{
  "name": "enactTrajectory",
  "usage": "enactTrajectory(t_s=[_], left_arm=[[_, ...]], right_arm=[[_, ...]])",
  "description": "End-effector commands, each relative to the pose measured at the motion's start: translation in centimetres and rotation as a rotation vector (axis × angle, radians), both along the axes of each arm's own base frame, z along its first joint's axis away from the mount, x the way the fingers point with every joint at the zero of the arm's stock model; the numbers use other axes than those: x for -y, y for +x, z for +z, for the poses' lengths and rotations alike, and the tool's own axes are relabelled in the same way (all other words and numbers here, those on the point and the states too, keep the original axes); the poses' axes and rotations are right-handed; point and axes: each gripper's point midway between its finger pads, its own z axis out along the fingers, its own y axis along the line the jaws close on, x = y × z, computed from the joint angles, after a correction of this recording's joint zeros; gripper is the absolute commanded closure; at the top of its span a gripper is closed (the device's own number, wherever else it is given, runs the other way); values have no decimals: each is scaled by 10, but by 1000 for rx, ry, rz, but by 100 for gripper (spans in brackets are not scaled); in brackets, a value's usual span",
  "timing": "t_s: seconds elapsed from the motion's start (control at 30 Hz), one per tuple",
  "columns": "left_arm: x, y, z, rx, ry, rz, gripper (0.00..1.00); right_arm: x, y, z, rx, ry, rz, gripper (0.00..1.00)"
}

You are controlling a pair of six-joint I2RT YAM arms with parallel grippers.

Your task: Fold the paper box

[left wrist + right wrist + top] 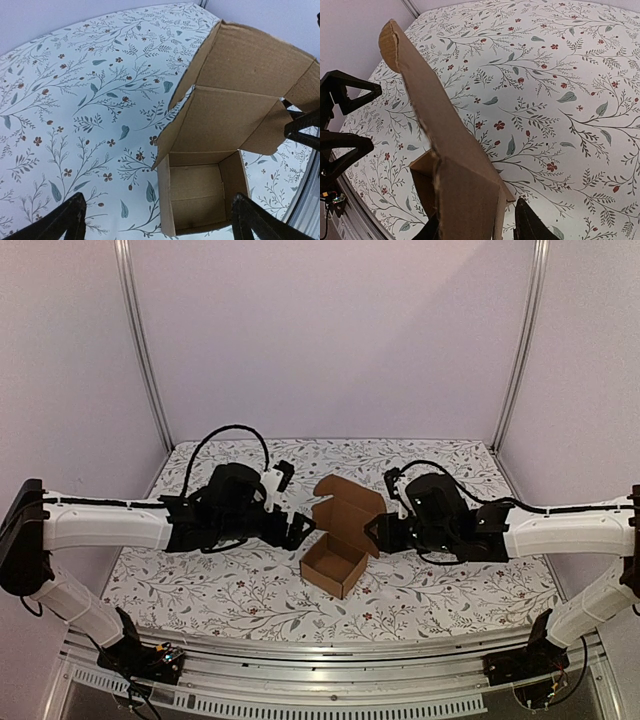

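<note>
Paper box (335, 562) sat on floral cloth (200, 580) betw. the arms, lid raised. Left gripper (303, 529) gaped wide, empty. Right gripper (376, 533) straddled the lid flap (350, 502); pinched or not, unclear. Prob. best: hold near crease, swing lid down slowly, left bracing the box.

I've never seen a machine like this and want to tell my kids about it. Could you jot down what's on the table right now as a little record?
item: brown cardboard box, base open upward
top: lid stands up, not closed
surface: flowered tablecloth
left jaws: wide open, close to the box's left side, gripping nothing
right jaws: on either side of the lid's side flap; cannot tell if they pinch it
folding: not finished
</note>
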Motion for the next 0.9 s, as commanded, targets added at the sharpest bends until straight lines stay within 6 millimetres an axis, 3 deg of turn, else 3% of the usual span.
enactTrajectory(t_s=[0.0,0.17,0.63,0.87], left_arm=[[0,6,8,31,-21,-14,0],[1,9,15,50,-40,-11,1],[-9,13,25,122,-116,35,1],[-3,1,19,117,-105,-61,0]], right_arm=[[3,-1,-11,5,-11,-36,61],[5,-8,-23,-13,-25,-33,68],[2,-12,-18,19,2,-22,99],[-3,-17,-16,59,-43,65,100]])
